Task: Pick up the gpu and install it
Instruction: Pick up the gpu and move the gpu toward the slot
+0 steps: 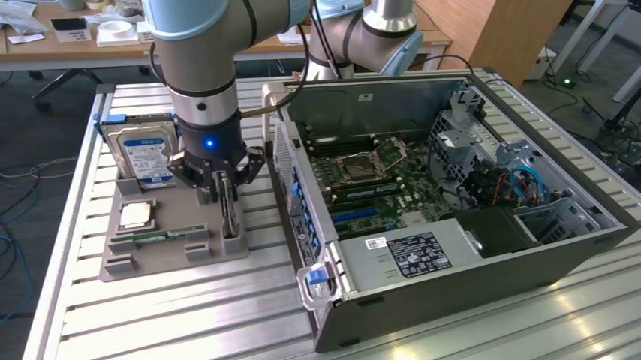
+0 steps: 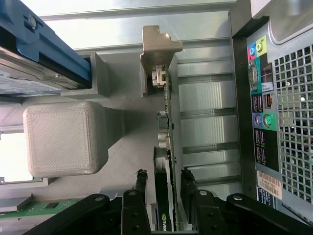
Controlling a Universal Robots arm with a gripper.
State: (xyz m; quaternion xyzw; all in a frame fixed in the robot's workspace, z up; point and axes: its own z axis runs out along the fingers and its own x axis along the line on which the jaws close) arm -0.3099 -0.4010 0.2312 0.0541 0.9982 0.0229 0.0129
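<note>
Black tool (image 2: 165, 188), lowered over the gpu (image 2: 169, 142). Its fingers (image 2: 141, 183) stand apart, one on each face of the card. A sliver of gap shows on both sides, so nothing is clamped.

Gpu: directly beneath the tool, standing on edge, with its green board edge and black fan (image 2: 160, 200) between the fingertips. It sits slotted in the grey printed holder (image 1: 165, 259). A holder post (image 2: 159, 49) carries its end out beyond the fingertips.

Step in hand (judged): pick-up, at the point of grasp. Install not begun.

Next move calls for (judged): both fingers meeting the card squarely, fan side and bare side alike. The card is thin, so an uneven squeeze could tip it in its slots. After that, a lift straight up to clear the post.

On the fan side of the tool, in the same holder: RAM stick (image 1: 161, 236), CPU (image 1: 136, 216) and, further off, the hard drive (image 1: 140, 150) upright.

On the bare side of the card, just beside the holder: the computer case (image 1: 451, 270), lying open on the counter (image 1: 150, 315), rear ports (image 2: 259, 112) facing the tool.

Farthest from the tool: the motherboard (image 1: 371, 180) inside, with blue slots (image 1: 350, 217) at its near edge
</note>
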